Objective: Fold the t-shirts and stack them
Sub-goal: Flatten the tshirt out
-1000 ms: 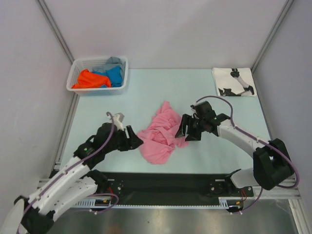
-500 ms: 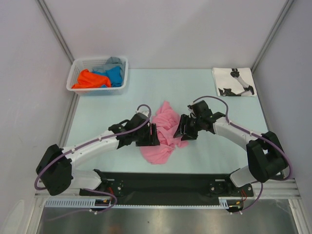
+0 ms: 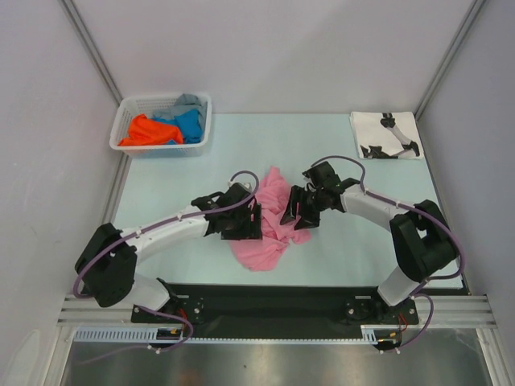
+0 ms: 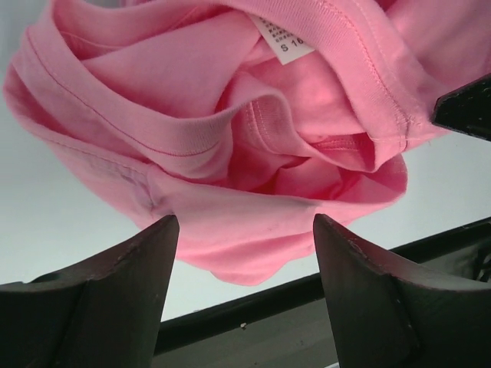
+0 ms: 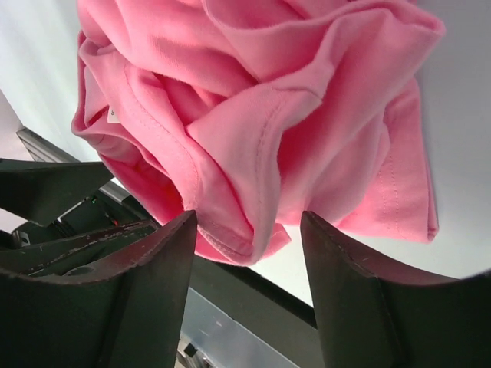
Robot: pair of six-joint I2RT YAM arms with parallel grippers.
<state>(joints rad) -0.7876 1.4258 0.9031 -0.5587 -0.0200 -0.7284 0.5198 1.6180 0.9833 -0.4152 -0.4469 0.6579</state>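
The pink t-shirt (image 3: pixel 267 241) lies crumpled mid-table, its sleeves lost in folds; the left gripper (image 4: pixel 244 226) and right gripper (image 5: pixel 245 222) flank it, fingers spread; farther off, the basket (image 3: pixel 161 98) holds an orange shirt (image 3: pixel 145 130), a blue shirt (image 3: pixel 190 125) and a mostly buried grey shirt (image 3: pixel 187 102); a white printed shirt (image 3: pixel 385 134) lies far right.

The pale green surface (image 3: pixel 354 241) carries three things, all well apart: a crumpled pink t-shirt (image 3: pixel 261 245) at its middle, a white lattice basket (image 3: pixel 165 148) at the far left corner, and a folded white t-shirt (image 3: pixel 385 134) (black print facing up) at the far right corner.
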